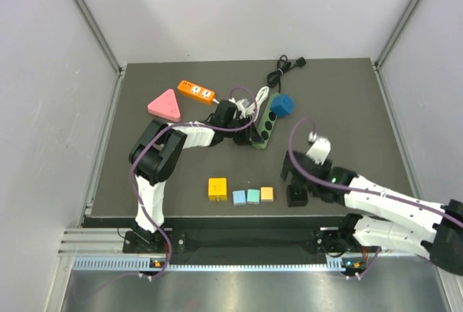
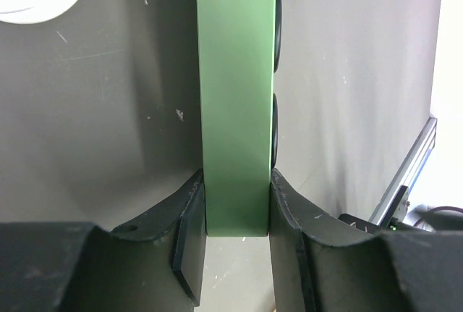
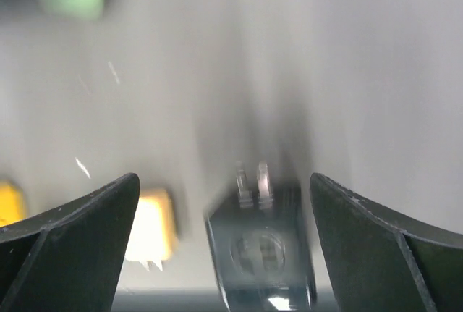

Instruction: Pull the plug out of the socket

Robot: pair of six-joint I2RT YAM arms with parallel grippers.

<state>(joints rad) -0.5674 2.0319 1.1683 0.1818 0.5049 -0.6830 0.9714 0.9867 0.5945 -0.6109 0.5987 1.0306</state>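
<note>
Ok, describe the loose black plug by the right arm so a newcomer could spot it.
On the dark mat, find the row of small coloured blocks near the front edge. Just right of that row, at the open right gripper, lies the plug: black where the blocks are bright, with two metal prongs.

Dark table [image 1: 347, 109] bears green strip [image 1: 265, 125], orange strip [image 1: 196, 92], blocks [image 1: 252, 196], black plug [image 1: 297, 195].
</note>
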